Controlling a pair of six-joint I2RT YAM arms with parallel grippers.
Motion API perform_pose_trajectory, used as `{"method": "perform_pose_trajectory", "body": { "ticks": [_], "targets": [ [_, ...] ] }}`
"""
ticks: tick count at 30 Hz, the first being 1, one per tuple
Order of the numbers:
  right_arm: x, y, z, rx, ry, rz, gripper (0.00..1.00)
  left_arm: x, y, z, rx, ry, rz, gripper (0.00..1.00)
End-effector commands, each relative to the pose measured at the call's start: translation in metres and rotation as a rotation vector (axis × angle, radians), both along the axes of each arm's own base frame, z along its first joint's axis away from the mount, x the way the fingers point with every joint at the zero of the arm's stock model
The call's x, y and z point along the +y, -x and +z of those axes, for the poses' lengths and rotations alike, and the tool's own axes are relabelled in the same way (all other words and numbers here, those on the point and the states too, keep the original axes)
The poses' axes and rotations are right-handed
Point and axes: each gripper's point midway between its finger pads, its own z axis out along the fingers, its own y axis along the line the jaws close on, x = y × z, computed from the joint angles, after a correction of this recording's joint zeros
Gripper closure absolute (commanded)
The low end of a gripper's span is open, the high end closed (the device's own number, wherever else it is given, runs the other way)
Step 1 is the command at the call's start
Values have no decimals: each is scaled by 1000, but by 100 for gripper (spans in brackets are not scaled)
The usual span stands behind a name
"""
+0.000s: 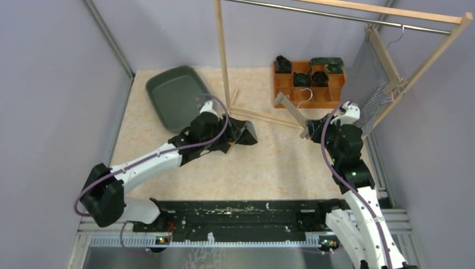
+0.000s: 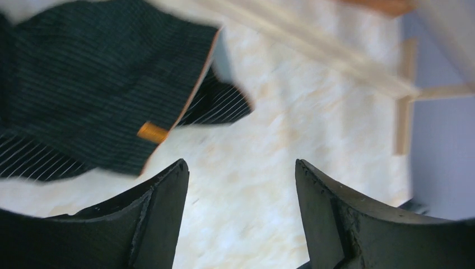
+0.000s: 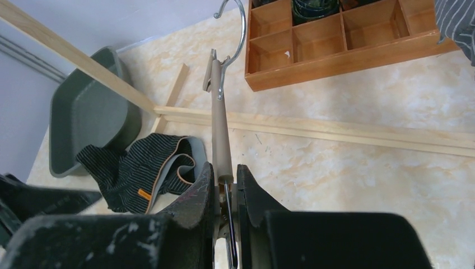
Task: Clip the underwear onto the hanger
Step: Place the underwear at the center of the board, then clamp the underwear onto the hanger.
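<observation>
While my left gripper hangs over the table, I see its jaws standing well apart with nothing between them. The underwear, dark with thin stripes and an orange tag, lies crumpled on the table just beside that gripper, near the green tray and the foot of the wooden rack. My right gripper is clamped tight on the wooden bar of the hanger, whose hook end points toward the compartment box. Hanger and underwear are apart.
</observation>
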Motion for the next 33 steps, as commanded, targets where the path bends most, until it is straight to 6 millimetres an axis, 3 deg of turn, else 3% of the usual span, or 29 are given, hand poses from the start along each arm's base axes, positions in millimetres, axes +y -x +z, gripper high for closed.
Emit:
{"method": "perform_pose_trajectory", "body": {
  "ticks": [1, 7, 11, 17, 21, 24, 33],
  "targets": [
    [5, 3, 37, -116, -22, 37, 100, 35, 29, -55, 16, -166, -45, 26],
    [12, 4, 33, -105, -34, 72, 100, 59, 17, -49, -129, -214, 28, 27],
    [15, 5, 31, -107, -43, 88, 100, 67, -2, -45, -160, -304, 81, 20],
    [18, 6, 26, -105, -52, 101, 100, 50, -36, -44, -202, -360, -8, 13],
    [19, 5, 20, -96, -52, 107, 100, 37, -52, -59, -192, -376, -141, 8],
    [19, 4, 16, -88, -47, 111, 100, 39, -62, -73, -153, -400, -185, 7],
    [18, 1, 4, -68, -31, 107, 100, 50, -67, -96, -105, -435, -253, 19]
  ]
}}
